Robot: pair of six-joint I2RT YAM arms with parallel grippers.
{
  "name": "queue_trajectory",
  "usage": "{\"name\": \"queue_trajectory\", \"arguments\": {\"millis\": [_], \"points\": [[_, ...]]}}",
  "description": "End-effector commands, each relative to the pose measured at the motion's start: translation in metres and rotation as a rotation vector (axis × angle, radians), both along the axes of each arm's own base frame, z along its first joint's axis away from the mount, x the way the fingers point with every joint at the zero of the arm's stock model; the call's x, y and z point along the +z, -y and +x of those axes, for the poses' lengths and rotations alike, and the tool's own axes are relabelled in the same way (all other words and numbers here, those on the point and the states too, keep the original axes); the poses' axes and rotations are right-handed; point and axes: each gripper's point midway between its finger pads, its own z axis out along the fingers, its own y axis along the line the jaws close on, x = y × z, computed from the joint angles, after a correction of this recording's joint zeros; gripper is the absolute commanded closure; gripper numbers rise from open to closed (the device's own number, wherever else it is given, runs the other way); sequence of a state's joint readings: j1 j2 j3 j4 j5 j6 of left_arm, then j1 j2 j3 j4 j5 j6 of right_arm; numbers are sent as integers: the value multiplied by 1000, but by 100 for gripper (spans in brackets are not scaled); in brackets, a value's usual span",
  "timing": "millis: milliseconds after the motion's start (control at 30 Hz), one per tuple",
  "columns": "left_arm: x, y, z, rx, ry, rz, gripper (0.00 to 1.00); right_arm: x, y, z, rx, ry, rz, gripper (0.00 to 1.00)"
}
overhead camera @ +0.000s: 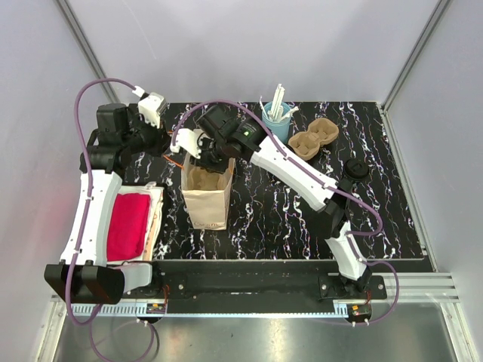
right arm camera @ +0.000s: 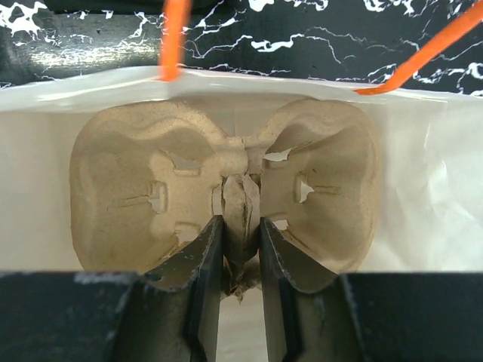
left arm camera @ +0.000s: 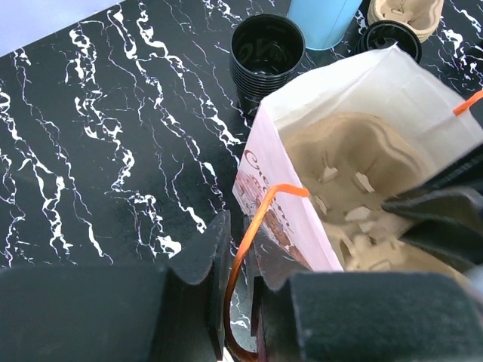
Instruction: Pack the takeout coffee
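Black marbled stone-look table [overhead camera: 264, 219] is carrying everything here. The takeout coffee [overhead camera: 356, 167], its black lid on, is standing upright toward the right side, well apart from the paper bag [overhead camera: 205, 197] and outside it. The left fingers [left arm camera: 238, 249] are pinching the bag's orange handle [left arm camera: 253, 219], which is running up between them. The right fingers [right arm camera: 241, 234] are reaching down into the open bag and clamping the centre ridge of a pulp cup carrier [right arm camera: 151, 188] that is lying inside. Reddish lettering [left arm camera: 264, 200] is showing on the bag's pale outer wall; it is seen at too steep an angle to read. A stack of lidless black cups [left arm camera: 266, 53] is standing just behind the bag. A light-blue cup [overhead camera: 276, 124] of white straws is sitting near the far edge, with spare pulp carriers [overhead camera: 313, 138] just beside it. A red cloth [overhead camera: 128, 225] is lying at the left.
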State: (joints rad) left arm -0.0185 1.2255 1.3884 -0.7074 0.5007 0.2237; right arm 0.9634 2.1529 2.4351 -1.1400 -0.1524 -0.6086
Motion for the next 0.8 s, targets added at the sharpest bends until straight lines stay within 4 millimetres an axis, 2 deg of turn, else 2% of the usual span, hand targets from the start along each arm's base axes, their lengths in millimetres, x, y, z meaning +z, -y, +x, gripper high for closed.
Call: {"name": "queue_trajectory", "arguments": {"millis": [0,100,167,333,500,600,767], "points": [[15,4,-4,-22,63,-22,84,-7,-9,3,3,-52,44,70],[15,4,-5,-23,63,-26,84,-11,-10,4,3,-64,54,69],[14,4,-5,-23,63,-22,83,-9,-12,3,5,-66,66,64],[11,4,-6,-22,57,-21,82,-6,-11,4,-1,-60,69,60],[10,4,-5,-22,57,-21,79,-6,-10,4,0,-59,65,51],[10,3,-5,-22,60,-19,78,-2,-10,2,3,-55,73,48],[11,3,-6,-22,63,-19,77,10,-10,3,4,-38,89,38]]}}
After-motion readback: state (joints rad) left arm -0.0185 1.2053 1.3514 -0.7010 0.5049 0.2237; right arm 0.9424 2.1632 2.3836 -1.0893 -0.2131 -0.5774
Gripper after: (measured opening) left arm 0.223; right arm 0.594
